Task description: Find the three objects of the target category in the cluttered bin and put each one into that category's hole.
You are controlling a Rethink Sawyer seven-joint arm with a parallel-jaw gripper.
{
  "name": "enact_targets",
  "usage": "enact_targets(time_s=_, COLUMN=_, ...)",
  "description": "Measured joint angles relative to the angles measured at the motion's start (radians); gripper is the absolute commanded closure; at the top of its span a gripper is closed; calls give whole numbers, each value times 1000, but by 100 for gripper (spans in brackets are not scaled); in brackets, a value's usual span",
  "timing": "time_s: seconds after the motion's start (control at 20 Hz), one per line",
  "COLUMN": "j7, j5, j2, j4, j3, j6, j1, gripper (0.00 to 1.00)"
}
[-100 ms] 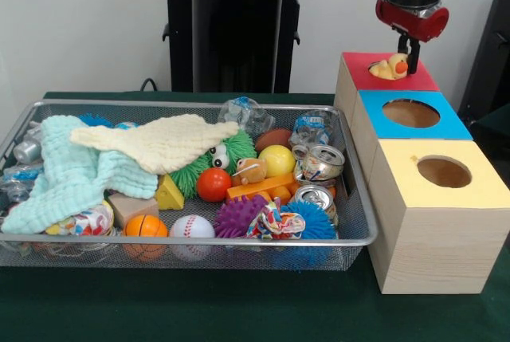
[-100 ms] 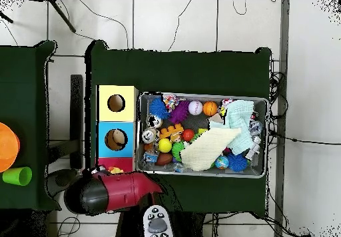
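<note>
No text, label or number can be read, though the crushed cans (printed sides) may carry some.

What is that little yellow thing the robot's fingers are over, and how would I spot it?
Find the three wooden boxes right of the mesh bin. On the farthest, red-topped box, under the gripper, sits a small yellow duck toy. Its orange beak marks it, and no other box has anything on top.
</note>
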Motion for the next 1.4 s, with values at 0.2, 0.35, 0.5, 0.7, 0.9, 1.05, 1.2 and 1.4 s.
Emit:
enact_targets(time_s=0.2, j7=0, j5=0, j2=-2, j4=3, j3=4, j6=-5, j1=-8, gripper=0)
enact_targets(time_s=0.35, j7=0, j5=0, j2=-4, j4=4, j3=5, j6=-14, j1=-15, gripper=0)
enact_targets(time_s=0.5, j7=0, j5=0, j2=-4, j4=4, j3=6, j6=-20, j1=-17, gripper=0)
enact_targets(time_s=0.7, j7=0, j5=0, j2=-4, j4=4, j3=6, j6=-21, j1=-17, gripper=0)
enact_targets(time_s=0.9, j7=0, j5=0, j2=-8, j4=6, j3=6, j6=-21, j1=-16, gripper=0)
enact_targets(time_s=1.05, j7=0, j5=0, j2=-17, j4=8, j3=6, j6=-21, j1=-16, gripper=0)
enact_targets(time_s=1.2, j7=0, j5=0, j2=-41, j4=11, j3=6, j6=-21, j1=-16, gripper=0)
enact_targets(time_s=1.4, j7=0, j5=1, j2=-77, j4=13, j3=11, j6=-20, j1=-16, gripper=0)
